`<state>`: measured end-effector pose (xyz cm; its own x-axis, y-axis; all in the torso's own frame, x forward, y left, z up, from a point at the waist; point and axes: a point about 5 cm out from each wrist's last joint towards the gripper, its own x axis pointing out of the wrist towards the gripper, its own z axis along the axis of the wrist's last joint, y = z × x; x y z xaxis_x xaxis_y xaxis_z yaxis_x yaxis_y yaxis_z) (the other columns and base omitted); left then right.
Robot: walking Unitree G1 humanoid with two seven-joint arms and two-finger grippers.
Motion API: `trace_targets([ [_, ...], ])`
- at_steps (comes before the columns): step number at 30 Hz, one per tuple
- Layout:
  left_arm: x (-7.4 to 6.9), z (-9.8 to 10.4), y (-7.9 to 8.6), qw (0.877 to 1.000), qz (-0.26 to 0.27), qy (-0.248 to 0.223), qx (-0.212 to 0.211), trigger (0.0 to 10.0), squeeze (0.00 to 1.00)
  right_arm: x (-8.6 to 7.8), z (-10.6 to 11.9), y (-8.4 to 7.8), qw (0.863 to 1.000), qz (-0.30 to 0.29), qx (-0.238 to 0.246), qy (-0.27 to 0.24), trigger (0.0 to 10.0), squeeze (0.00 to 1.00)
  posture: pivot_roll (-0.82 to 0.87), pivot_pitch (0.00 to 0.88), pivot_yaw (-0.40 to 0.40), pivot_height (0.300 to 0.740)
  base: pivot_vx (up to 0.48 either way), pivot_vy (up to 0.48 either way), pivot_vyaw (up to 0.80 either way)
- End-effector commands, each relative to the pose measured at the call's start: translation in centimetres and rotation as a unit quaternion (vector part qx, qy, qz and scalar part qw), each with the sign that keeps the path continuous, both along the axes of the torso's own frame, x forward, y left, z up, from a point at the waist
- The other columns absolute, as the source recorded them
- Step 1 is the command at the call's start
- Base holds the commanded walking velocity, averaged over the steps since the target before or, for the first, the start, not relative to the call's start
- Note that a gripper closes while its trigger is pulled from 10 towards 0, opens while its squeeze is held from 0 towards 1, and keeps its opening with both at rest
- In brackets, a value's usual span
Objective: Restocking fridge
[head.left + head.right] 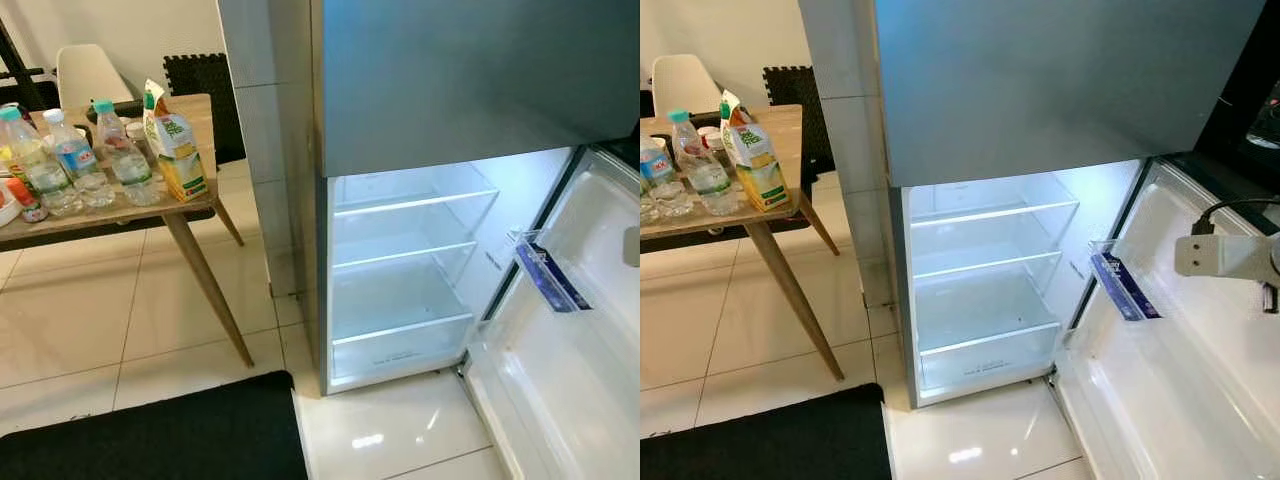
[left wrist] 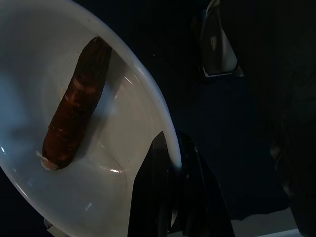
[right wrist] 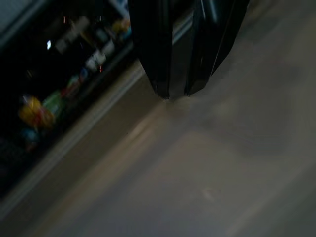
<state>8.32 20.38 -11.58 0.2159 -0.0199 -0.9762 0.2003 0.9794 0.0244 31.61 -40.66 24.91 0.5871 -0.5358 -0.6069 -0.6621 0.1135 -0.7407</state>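
The fridge stands open, its lit lower compartment holding bare glass shelves. Its door swings out to the right, with a blue box in the door rack. In the left wrist view a white bowl holds a brown, sausage-shaped item. My left gripper is shut on the bowl's rim. In the right wrist view my right gripper is shut on nothing, over the blurred inner side of the fridge door. Part of my right arm reaches in front of the fridge door.
A wooden table on the left carries several water bottles and a juice carton. A white chair stands behind it. A black mat lies on the tiled floor in front of the fridge.
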Motion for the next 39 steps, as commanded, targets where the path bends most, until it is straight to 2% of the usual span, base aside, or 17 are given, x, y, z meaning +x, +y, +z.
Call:
trace_targets([
  [1,0.3,-0.2,-2.4,0.999,-0.001,-0.009,-0.043,10.0,0.00,-0.3,0.3,-0.7,0.999,-0.017,-0.023,-0.019,10.0,0.00,-0.09,0.000,-0.062,0.740,0.000,0.000,0.00],
  [4,0.3,-0.2,-2.5,0.999,-0.001,-0.008,-0.043,10.0,0.00,-0.3,0.4,-0.9,0.999,-0.020,-0.033,-0.037,10.0,0.00,-0.09,0.000,-0.061,0.740,0.000,0.000,0.00],
  [9,0.2,-0.2,-2.4,0.999,0.000,-0.008,-0.044,10.0,0.00,0.0,-0.2,-0.4,0.999,-0.008,-0.001,-0.044,10.0,0.00,-0.09,0.000,-0.059,0.740,0.000,0.000,0.00],
  [12,0.3,-0.2,-2.3,0.999,-0.001,-0.008,-0.043,10.0,0.00,1.2,-0.9,1.9,0.992,0.031,0.111,-0.044,10.0,0.00,-0.08,0.000,-0.058,0.740,0.000,0.000,0.00],
  [13,0.3,-0.2,-2.3,0.999,-0.001,-0.009,-0.042,10.0,0.00,2.1,-1.3,4.2,0.972,0.083,0.215,-0.036,10.0,0.00,-0.08,0.000,-0.057,0.740,0.000,0.000,0.00],
  [14,0.3,-0.2,-2.2,0.999,-0.001,-0.009,-0.041,10.0,0.00,2.4,-1.4,5.3,0.959,0.105,0.263,-0.032,10.0,0.00,-0.09,0.000,-0.055,0.740,0.000,0.000,0.00],
  [15,0.3,-0.2,-2.2,0.999,-0.001,-0.009,-0.041,10.0,0.00,2.4,-1.4,5.3,0.959,0.105,0.263,-0.032,10.0,0.00,-0.09,0.000,-0.055,0.740,0.000,0.000,0.00],
  [17,0.4,-0.2,-2.2,0.999,-0.002,-0.010,-0.040,10.0,0.00,2.6,-1.5,6.2,0.944,0.130,0.303,-0.027,10.0,0.00,-0.09,0.000,-0.055,0.740,0.000,0.000,0.00],
  [20,0.5,-0.1,-2.2,0.999,-0.007,-0.011,-0.037,10.0,0.00,2.4,-1.7,8.8,0.890,0.207,0.407,0.012,10.0,0.00,-0.08,0.000,-0.052,0.740,0.000,0.000,0.00],
  [21,0.5,-0.1,-2.2,0.999,-0.007,-0.011,-0.037,10.0,0.00,2.4,-1.7,8.8,0.890,0.207,0.407,0.012,10.0,0.00,-0.08,0.000,-0.052,0.740,0.000,0.000,0.00],
  [23,0.6,-0.1,-2.1,0.999,-0.015,-0.012,-0.032,10.0,0.00,1.9,-1.9,10.0,0.855,0.251,0.452,0.041,10.0,0.00,-0.08,0.000,-0.051,0.740,0.000,0.000,0.00],
  [24,0.6,-0.1,-2.1,0.999,-0.015,-0.012,-0.032,10.0,0.00,1.9,-1.9,10.0,0.855,0.251,0.452,0.041,10.0,0.00,-0.08,0.000,-0.051,0.740,0.000,0.000,0.00],
  [26,1.0,0.0,-1.6,0.999,-0.049,-0.014,-0.008,10.0,0.00,1.3,-2.9,12.1,0.807,0.289,0.509,0.075,10.0,0.00,-0.08,0.000,-0.051,0.740,0.000,0.000,0.00],
  [27,1.0,0.0,-1.6,0.999,-0.049,-0.014,-0.008,10.0,0.00,1.3,-2.9,12.1,0.807,0.289,0.509,0.075,10.0,0.00,-0.08,0.000,-0.051,0.740,0.000,0.000,0.00],
  [29,1.5,0.2,-0.9,0.997,-0.074,-0.018,0.019,10.0,0.00,0.8,-4.4,13.5,0.778,0.305,0.540,0.099,10.0,0.00,-0.08,0.000,-0.046,0.740,0.000,0.000,0.00],
  [34,2.7,0.7,0.5,0.992,-0.105,-0.036,0.064,10.0,0.00,0.4,-7.4,15.4,0.762,0.306,0.561,0.109,10.0,0.00,-0.07,0.000,-0.040,0.740,0.000,0.000,0.00],
  [39,5.3,1.9,2.7,0.980,-0.133,-0.074,0.130,10.0,0.00,0.3,-11.2,18.5,0.747,0.297,0.587,0.096,10.0,0.00,-0.06,0.000,-0.026,0.740,0.000,0.000,0.00],
])
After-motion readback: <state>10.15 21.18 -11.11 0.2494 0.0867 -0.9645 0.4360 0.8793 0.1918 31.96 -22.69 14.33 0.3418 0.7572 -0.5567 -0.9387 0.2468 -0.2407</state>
